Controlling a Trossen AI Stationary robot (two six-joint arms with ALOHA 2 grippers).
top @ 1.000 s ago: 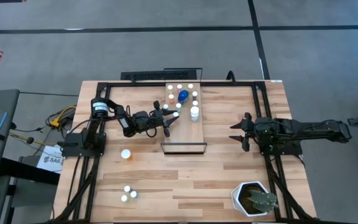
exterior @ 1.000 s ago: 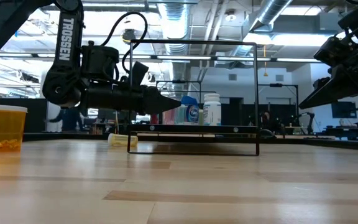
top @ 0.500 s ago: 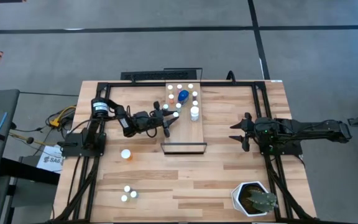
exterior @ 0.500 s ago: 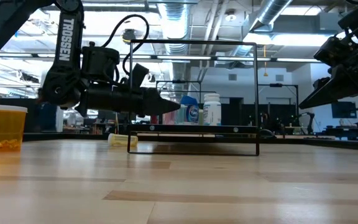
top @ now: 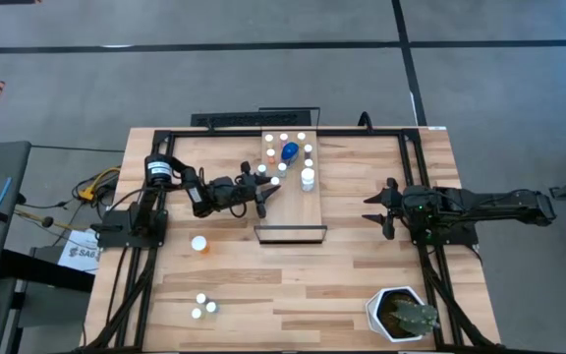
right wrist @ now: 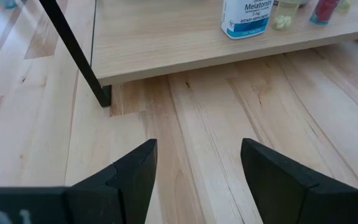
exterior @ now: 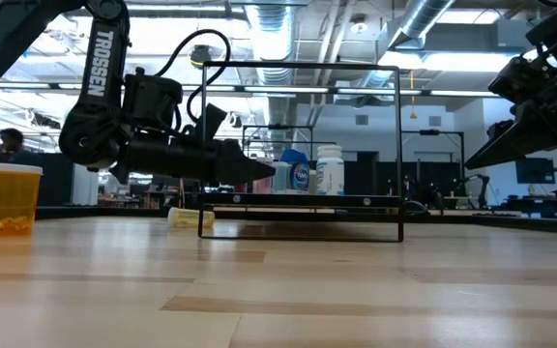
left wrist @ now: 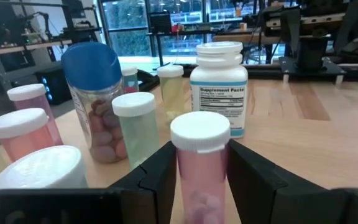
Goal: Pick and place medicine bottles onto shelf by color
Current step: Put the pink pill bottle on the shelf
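Observation:
The shelf (top: 298,202) is a long light-wood board in the table's middle, with several white-capped bottles on its far half. Among them are a blue bottle (top: 290,151) and a white-labelled bottle (top: 308,178). My left gripper (top: 266,186) is at the shelf's left edge, around a pink bottle (left wrist: 199,168) with a white cap. The blue bottle (left wrist: 92,93), the white bottle (left wrist: 219,87) and other pink and pale bottles stand just beyond it. My right gripper (top: 375,210) is open and empty over the table, right of the shelf (right wrist: 185,43). My left gripper has the pink bottle's body (left wrist: 197,180), just under its white cap, between its two fingers (left wrist: 157,177). The fingers come level from the table's left side. The bottle stands upright. The gripper hides its base, so I cannot tell whether it rests on the shelf.
An orange bottle (top: 198,243) stands alone on the table, nearer than the left arm, and shows in the low view (exterior: 10,198). Three small white-capped bottles (top: 202,306) stand near the front left. A white hexagonal plant pot (top: 401,315) is front right. A black wire frame (exterior: 303,145) stands at the shelf's near end.
My left gripper has gone a little toward the table's left edge and slightly down, opening slightly around the pink bottle.

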